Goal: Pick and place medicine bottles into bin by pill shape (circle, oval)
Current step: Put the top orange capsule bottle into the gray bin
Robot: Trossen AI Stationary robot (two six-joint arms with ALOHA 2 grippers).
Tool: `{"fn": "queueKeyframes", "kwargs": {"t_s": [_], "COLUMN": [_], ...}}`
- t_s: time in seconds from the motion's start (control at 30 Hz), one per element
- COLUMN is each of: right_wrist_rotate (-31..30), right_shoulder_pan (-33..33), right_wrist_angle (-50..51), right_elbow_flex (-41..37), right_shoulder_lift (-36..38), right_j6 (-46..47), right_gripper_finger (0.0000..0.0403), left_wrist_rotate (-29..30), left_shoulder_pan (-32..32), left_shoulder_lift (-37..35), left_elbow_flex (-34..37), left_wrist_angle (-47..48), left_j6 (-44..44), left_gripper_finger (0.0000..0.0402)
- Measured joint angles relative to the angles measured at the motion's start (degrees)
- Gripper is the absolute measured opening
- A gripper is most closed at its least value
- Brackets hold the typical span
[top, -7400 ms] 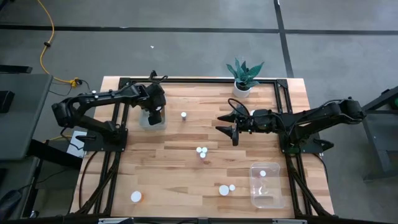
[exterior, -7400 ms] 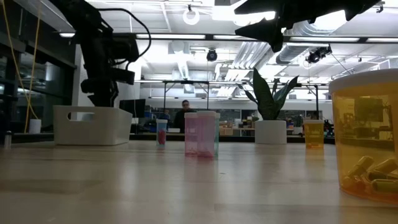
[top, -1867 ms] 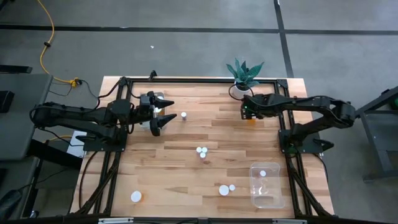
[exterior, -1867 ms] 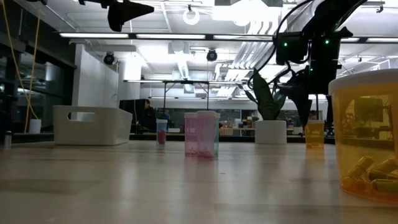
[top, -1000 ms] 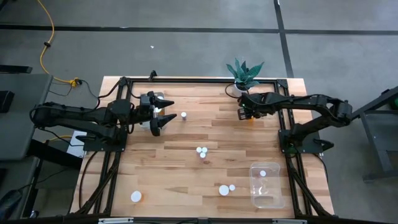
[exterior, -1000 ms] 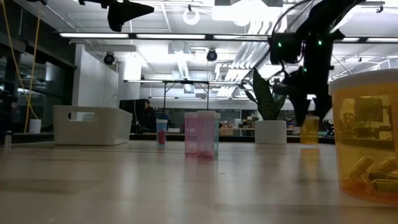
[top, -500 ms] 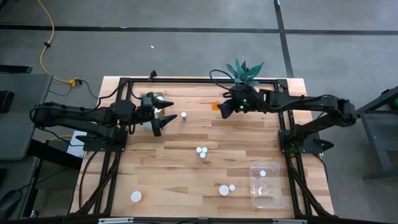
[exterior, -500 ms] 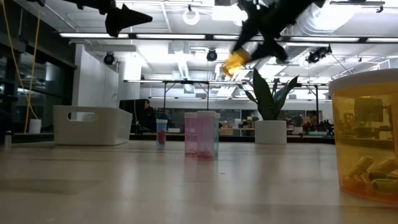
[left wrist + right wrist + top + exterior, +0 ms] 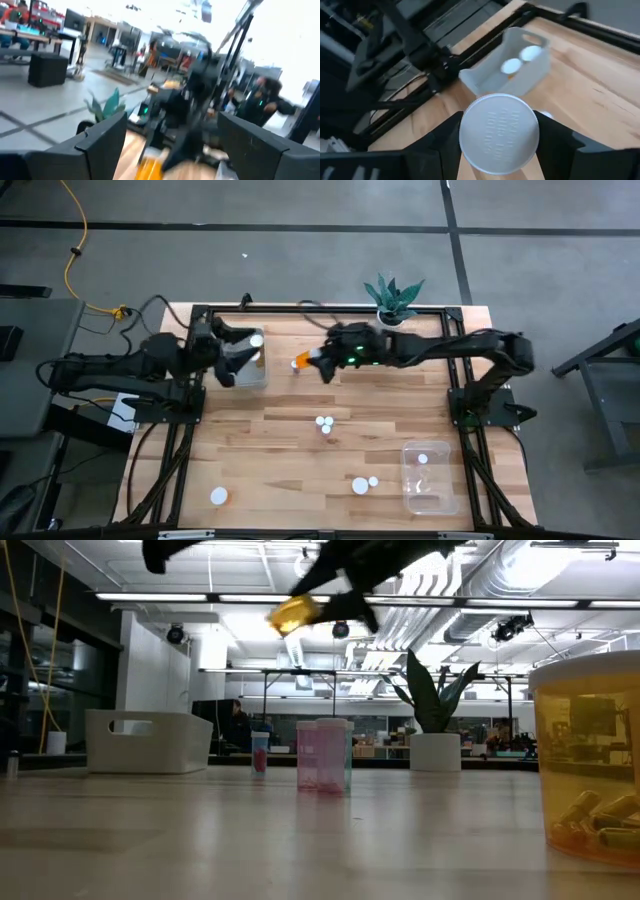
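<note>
Now the right gripper (image 9: 312,364), jaws clamped on an orange bottle (image 9: 300,363), has swung left towards the white bin (image 9: 246,366); the left gripper (image 9: 226,365), jaws spread, has pulled back.

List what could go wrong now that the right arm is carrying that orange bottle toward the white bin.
1. The right claw holds the orange bottle high above the table and tilted, so a slip could drop it short of the white bin.
2. The left claw, open, hangs over that bin, so the two arms could collide there.
3. The bin already holds two bottles, so the new one may land on them.
</note>
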State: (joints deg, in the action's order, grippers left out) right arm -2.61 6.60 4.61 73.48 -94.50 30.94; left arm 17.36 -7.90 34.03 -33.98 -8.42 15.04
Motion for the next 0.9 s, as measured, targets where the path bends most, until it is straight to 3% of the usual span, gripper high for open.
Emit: {"fn": "queueKeyframes", "kwargs": {"t_s": [0.3, 0.6, 0.9], "right_wrist_rotate": [6.4, 9.2, 14.7], "right_shoulder_pan": [-0.6, 0.2, -0.1], "right_wrist_angle": [2.3, 13.8, 15.0], "right_elbow_flex": [17.3, 24.8, 25.7], "right_shoulder_lift": [-16.3, -15.8, -15.7], "right_j6": [-9.3, -16.8, -17.7], "right_gripper_finger": [0.0188, 0.0188, 0.0188], "left_wrist_rotate": [-0.2, -0.9, -6.6], "left_shoulder_pan": [0.1, 0.1, 0.0], "left_shoulder_lift": [-3.0, -1.5, 9.2], "left_elbow_flex": [0.0, 0.0, 0.0], "left_wrist_angle": [4.7, 24.1, 24.6], "left_j6": [1.1, 5.4, 4.8], "left_gripper_finger": [0.0298, 0.0298, 0.0298]}}
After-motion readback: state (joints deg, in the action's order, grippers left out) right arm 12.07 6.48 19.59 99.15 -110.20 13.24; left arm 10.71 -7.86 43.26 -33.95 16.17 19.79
